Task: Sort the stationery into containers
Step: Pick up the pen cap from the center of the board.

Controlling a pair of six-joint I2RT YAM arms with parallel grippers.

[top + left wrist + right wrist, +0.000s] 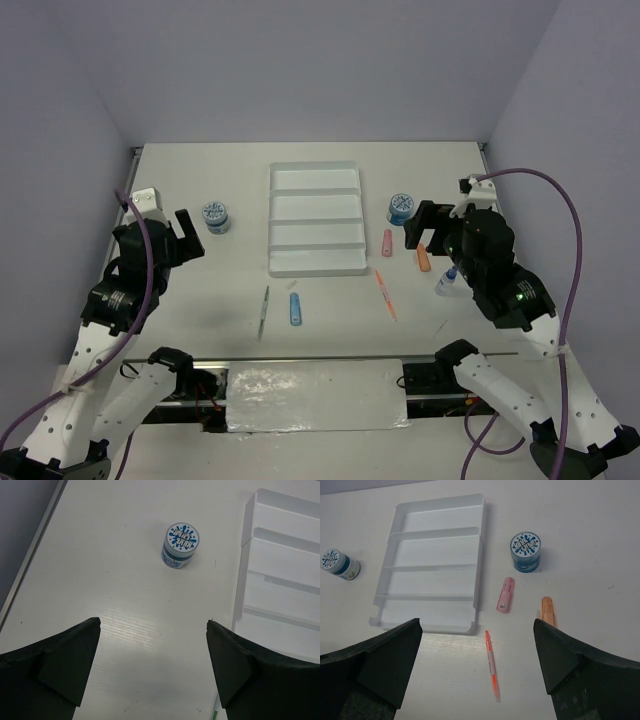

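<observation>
Now my left gripper (153, 621) and right gripper (477, 622) gape empty; nothing sorted, so right reaches ahead for the blue-white tub (180, 545).

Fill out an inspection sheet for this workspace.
Surface: white table, no spills seen.
Job's things: tray, all four compartments empty. Left tub and right tub flank it, upright. Pink stick, orange stick, blue stick, grey-green pen and orange pen lie loose on the table. Tube is partly hidden by the right arm.
Clutter: nothing seen.
Grippers: left gripper and right gripper have their fingers apart and hold nothing.
Cables: purple cables loop off both arms, above the table.
Surroundings: plain lavender walls; shiny panel between the bases.
</observation>
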